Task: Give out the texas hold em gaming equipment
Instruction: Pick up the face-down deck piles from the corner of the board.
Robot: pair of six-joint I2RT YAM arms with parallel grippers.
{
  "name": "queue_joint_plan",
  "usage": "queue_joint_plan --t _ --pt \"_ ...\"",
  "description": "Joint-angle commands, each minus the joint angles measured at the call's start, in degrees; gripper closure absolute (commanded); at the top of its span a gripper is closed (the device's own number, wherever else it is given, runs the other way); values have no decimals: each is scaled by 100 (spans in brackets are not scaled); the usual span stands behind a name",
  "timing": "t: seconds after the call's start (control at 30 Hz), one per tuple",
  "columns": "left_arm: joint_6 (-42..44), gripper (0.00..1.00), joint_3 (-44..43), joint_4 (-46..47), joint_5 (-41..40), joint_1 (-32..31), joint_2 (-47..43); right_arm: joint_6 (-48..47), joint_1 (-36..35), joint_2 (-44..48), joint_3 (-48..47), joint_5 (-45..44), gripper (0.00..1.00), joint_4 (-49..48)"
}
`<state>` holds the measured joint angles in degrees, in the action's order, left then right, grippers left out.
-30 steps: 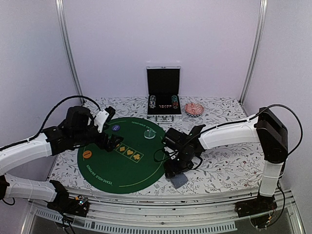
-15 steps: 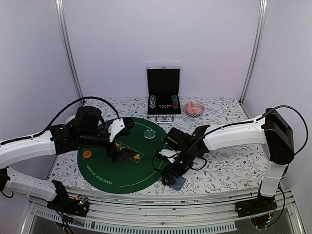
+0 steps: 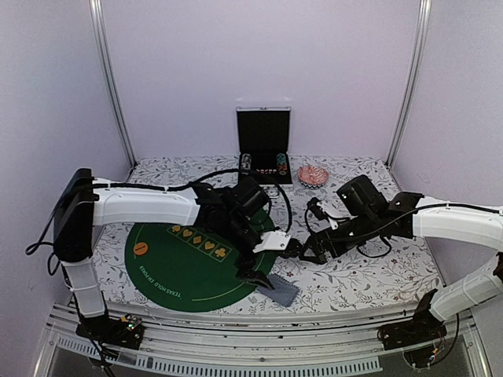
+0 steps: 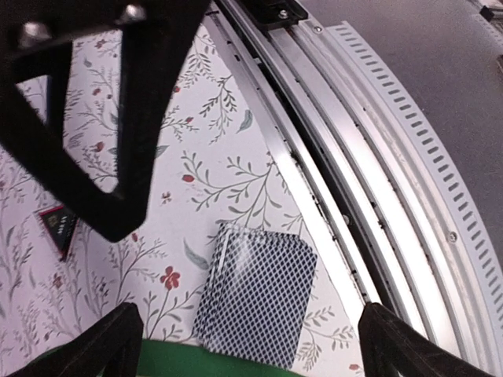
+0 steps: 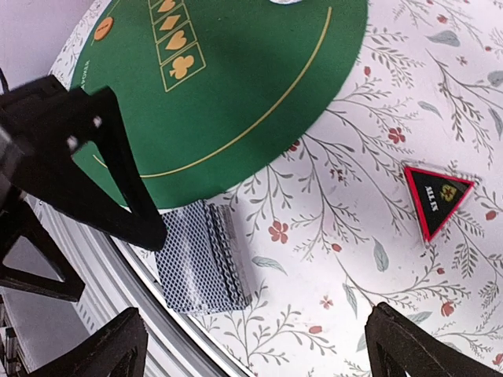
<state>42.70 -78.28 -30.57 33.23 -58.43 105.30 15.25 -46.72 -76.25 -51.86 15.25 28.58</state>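
top external: left gripper (image 3: 258, 275) is spread open above card deck (image 3: 280, 292), at green mat (image 3: 173, 271) edge.
right gripper (image 3: 297, 251): opened wide, close alongside.
nearby: triangular marker (image 5: 436, 196), set apart from deck.

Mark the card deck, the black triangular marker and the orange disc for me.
card deck (image 4: 255, 290), left wrist view, middle of the top card's patterned back.
black triangular marker (image 5: 436, 196), right wrist view, centre of its black face.
orange disc (image 3: 140, 249), top external view, centre of the disc.
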Motion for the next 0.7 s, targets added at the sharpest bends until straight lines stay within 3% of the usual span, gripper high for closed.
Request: queue_joint_plan --t 0.0,0.23,0.37,0.67 --pt "569 2 -572 -793 409 -287 645 297 137 386 497 63 1 -243" --pt "561 2 -747 -800 -96 -531 1334 332 188 476 732 -21 1 -291" --pt "409 2 -644 -253 -701 -582 1408 315 194 443 763 -1 1 -297" --pt "515 2 -455 -16 -609 -676 1220 346 211 565 884 22 1 -309"
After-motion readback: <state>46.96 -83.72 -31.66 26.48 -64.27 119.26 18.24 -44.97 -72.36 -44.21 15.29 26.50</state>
